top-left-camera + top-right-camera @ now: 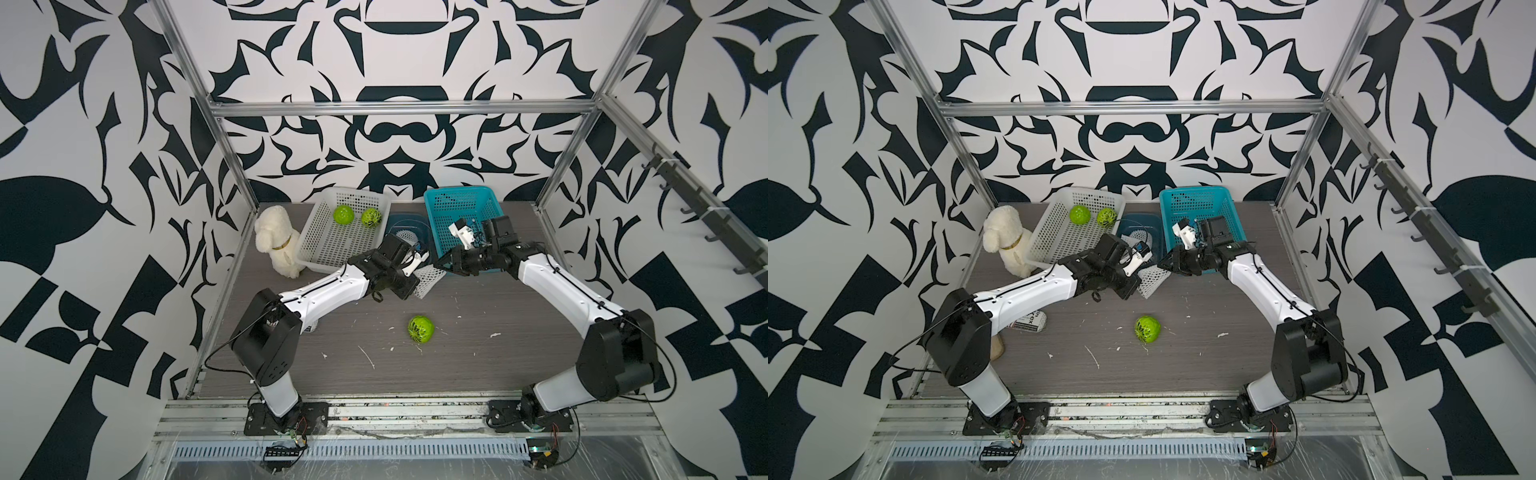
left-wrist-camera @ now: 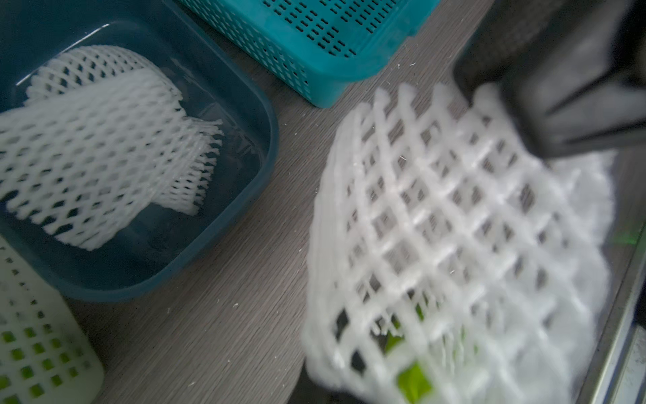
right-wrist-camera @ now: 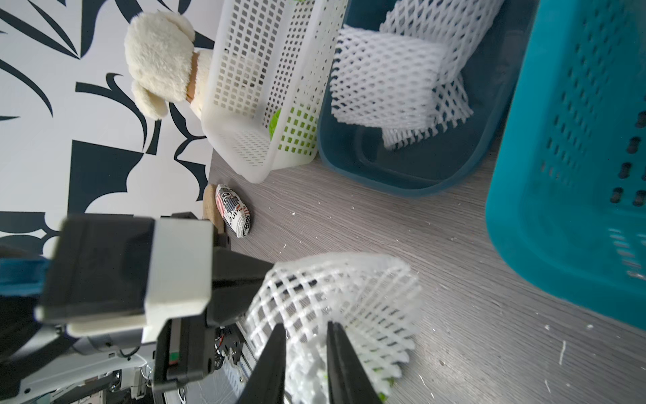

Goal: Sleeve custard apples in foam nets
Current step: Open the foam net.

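At the far left a plush dog point(image 1: 277, 241) sat beside the white basket point(image 1: 328, 249), where two custard apples point(image 1: 343, 215) lay unsleeved, clear of both arms. Next, the left fingers point(image 3: 241, 269) were clamped tight on one side of a foam net point(image 1: 430, 279), held low over the table point(image 1: 498, 365) with its mouth turned toward the other arm. Nearer the camera and well apart from it, a third custard apple point(image 1: 421, 328) lay loose among white scraps point(image 1: 368, 355), and behind the net the dark bin point(image 1: 409, 217) held the spare nets point(image 2: 98, 150). The right fingers point(image 3: 276, 353) stood a narrow gap apart at the net's open rim, with mesh showing between them. Whether they pinched it could not be told. The teal basket point(image 1: 457, 208) stood rightmost. The step looked to be passing the net from the left hand to the right. To do it well, the right side would need to catch the mesh firmly before the left hold opened. The move away should then be slow and level, since the scraps suggested this foam tears easily. The opening had best end facing the loose fruit, low enough to take it in without a fresh grip.
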`<state>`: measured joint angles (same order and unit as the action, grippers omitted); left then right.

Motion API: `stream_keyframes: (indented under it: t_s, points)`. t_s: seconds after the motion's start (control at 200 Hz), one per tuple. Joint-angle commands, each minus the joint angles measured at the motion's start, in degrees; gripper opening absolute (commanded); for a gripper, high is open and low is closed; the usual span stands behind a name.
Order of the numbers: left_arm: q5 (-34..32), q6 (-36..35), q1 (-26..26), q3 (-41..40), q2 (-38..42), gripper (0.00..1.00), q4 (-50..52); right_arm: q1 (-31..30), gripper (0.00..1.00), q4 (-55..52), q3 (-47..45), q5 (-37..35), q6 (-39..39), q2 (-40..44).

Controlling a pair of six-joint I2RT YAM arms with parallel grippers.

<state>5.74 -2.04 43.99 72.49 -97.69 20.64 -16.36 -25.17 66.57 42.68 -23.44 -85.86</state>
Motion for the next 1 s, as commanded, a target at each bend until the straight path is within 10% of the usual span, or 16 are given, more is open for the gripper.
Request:
stream_keyframes:
  t_s: [0.0, 0.1, 0.215, 0.415, 0.475, 0.995]
  points:
    - [-0.55, 1.28, -0.31, 0.2, 0.04, 0.0, -0.74, -0.77, 0.2, 0.95, -0.3, 0.6, 0.11, 0.98]
    - [1.22, 1.42, -0.31, -0.19, 0.65, 0.05, -1.28, -0.93, 0.0, 1.0, 0.03, -0.74, 0.08, 0.28]
    - [2.68, 1.78, -0.3, -1.11, 1.41, 0.16, -1.63, -0.94, 0.0, 1.16, 0.67, -3.32, 0.01, 0.0]
    - [1.62, 3.75, -0.39, -5.5, 4.99, 0.66, -1.08, -0.89, 0.0, -2.85, 3.24, -9.95, 2.85, 1.54]
    - [0.22, 4.86, -0.64, -7.69, 6.8, 1.0, -1.28, -0.88, 0.0, -5.23, 4.03, -12.46, 3.86, 2.36]
    - [-7.32, 21.05, -5.84, -21.69, 17.69, 0.93, -12.4, -16.17, 0.0, -11.11, -5.2, -29.08, -0.83, 17.41]
